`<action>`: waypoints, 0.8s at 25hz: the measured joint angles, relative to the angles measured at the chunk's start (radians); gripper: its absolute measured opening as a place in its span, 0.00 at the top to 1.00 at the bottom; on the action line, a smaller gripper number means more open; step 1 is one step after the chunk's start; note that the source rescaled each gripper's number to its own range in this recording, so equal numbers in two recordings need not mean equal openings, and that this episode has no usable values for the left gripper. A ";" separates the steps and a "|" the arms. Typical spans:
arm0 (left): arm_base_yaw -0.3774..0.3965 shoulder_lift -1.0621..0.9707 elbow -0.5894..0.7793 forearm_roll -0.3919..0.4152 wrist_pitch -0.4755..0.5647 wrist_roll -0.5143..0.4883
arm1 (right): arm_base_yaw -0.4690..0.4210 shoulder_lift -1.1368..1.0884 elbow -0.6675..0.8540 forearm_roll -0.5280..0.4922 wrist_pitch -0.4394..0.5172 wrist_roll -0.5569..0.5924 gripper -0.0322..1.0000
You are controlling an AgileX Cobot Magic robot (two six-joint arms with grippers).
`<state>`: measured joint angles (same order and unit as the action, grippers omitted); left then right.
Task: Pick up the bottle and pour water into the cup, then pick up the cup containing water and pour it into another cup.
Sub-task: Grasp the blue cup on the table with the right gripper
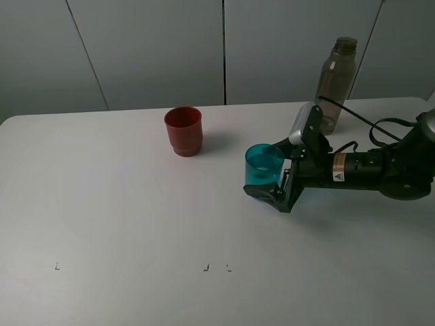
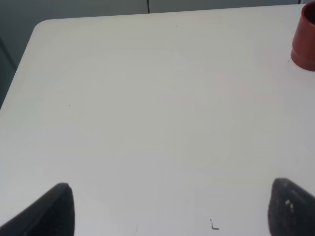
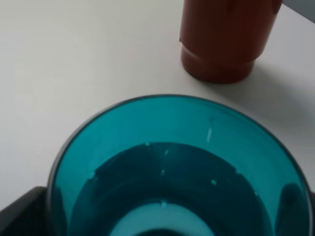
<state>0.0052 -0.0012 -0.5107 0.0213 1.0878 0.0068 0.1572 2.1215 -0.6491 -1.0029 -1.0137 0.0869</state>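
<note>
The teal cup (image 1: 264,166) stands upright on the white table (image 1: 102,204), right of centre, with water in it (image 3: 167,172). My right gripper (image 1: 276,174) is open and lies low on the table, its fingers (image 3: 22,211) on either side of the teal cup's lower half. The red cup (image 1: 183,131) stands empty-looking to the back left of the teal one, apart from it (image 3: 224,39). The smoky bottle (image 1: 336,81) stands upright at the back right, behind my right arm. My left gripper (image 2: 170,209) is open over bare table, with the red cup (image 2: 305,39) far off at the frame's edge.
A black cable (image 1: 367,122) runs from the right arm past the bottle's base. Small dark marks (image 1: 206,267) lie near the table's front edge. A grey panelled wall (image 1: 156,47) closes the back.
</note>
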 joint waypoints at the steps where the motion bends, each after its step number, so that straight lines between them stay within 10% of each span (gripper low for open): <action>1: 0.000 0.000 0.000 0.000 0.000 0.000 | 0.000 0.000 0.000 0.000 0.000 -0.005 0.00; 20: 0.000 0.000 0.000 0.000 0.000 0.000 | 0.000 0.000 -0.005 0.047 -0.019 -0.034 0.00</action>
<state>0.0052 -0.0012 -0.5107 0.0213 1.0878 0.0068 0.1572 2.1215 -0.6537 -0.9562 -1.0324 0.0526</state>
